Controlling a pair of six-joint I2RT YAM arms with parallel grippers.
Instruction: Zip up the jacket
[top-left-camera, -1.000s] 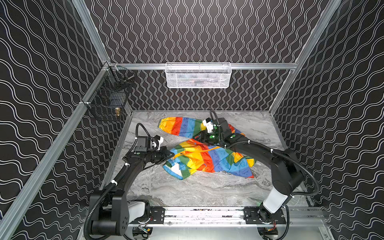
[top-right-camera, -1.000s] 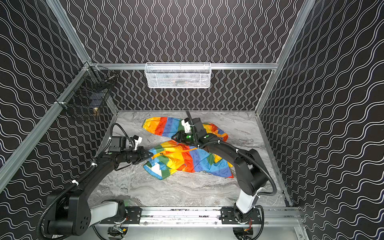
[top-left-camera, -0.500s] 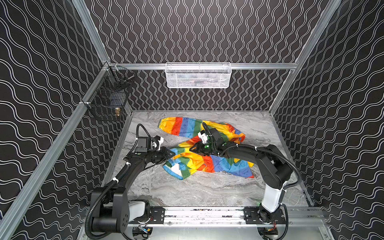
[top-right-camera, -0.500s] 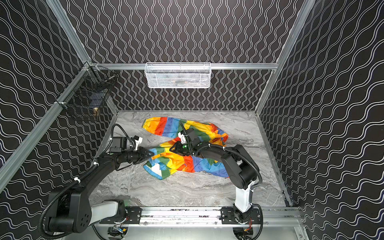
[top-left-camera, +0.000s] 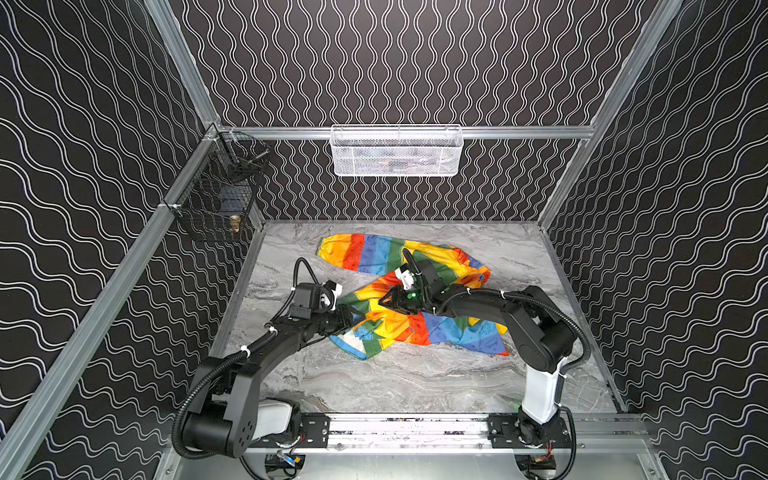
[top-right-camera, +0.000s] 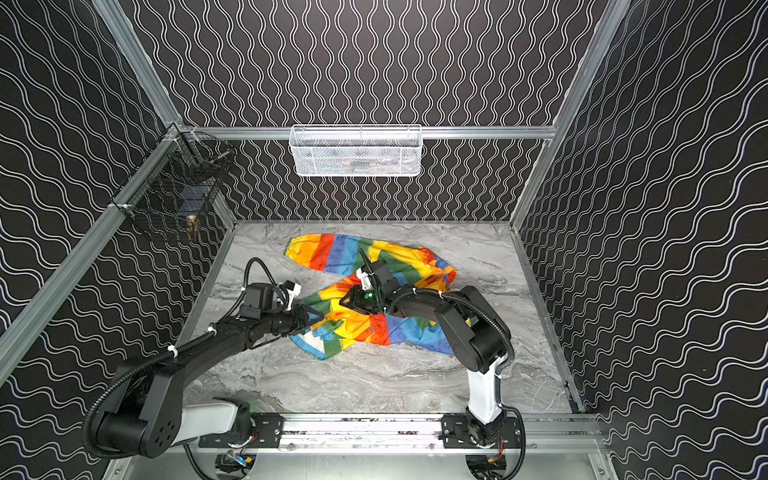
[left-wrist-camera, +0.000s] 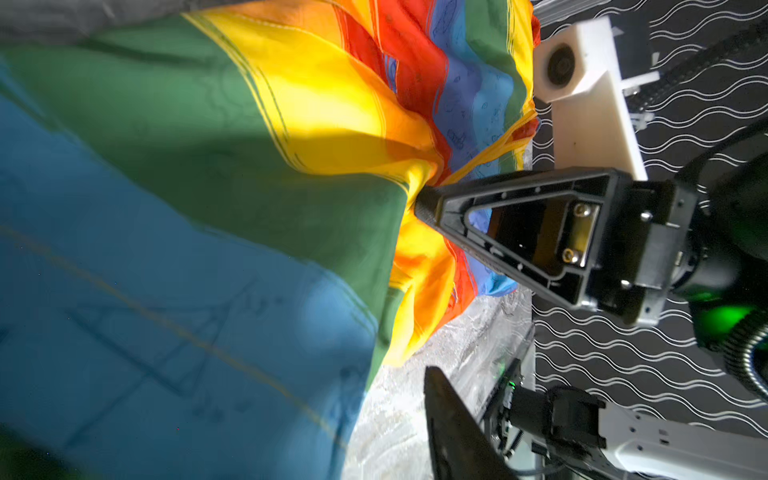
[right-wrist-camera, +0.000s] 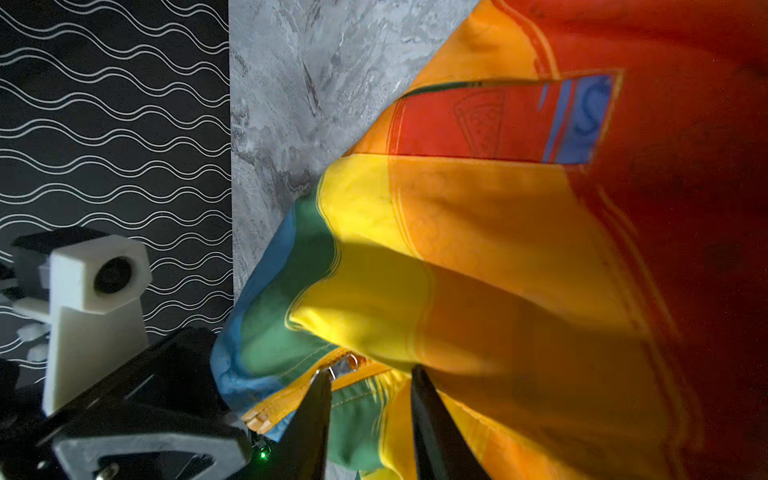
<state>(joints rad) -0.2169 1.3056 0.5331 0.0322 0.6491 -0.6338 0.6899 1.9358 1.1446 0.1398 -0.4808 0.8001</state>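
Observation:
The rainbow-striped jacket (top-left-camera: 419, 332) (top-right-camera: 390, 332) lies crumpled on the marble table, one sleeve stretched toward the back. My right gripper (top-left-camera: 383, 302) (top-right-camera: 344, 300) reaches left over its middle. The wrist view shows this gripper (right-wrist-camera: 372, 374) part open over green and yellow cloth. The metal zipper pull (right-wrist-camera: 343, 365) on the orange zipper tape (right-wrist-camera: 291, 403) sits at one fingertip. My left gripper (top-left-camera: 359, 319) (top-right-camera: 318, 318) stands open at the jacket's left edge. One of its fingers (left-wrist-camera: 449, 415) shows; blue cloth (left-wrist-camera: 166, 311) hides the other.
A white mesh basket (top-left-camera: 397, 151) hangs on the back wall rail. A black wire basket (top-left-camera: 216, 195) hangs on the left wall. Bare marble table (top-left-camera: 415, 382) runs from the jacket to the front rail (top-left-camera: 415, 428). Patterned walls close in three sides.
My right gripper has moved down over the jacket. My left gripper's jaws have parted at the jacket's left edge.

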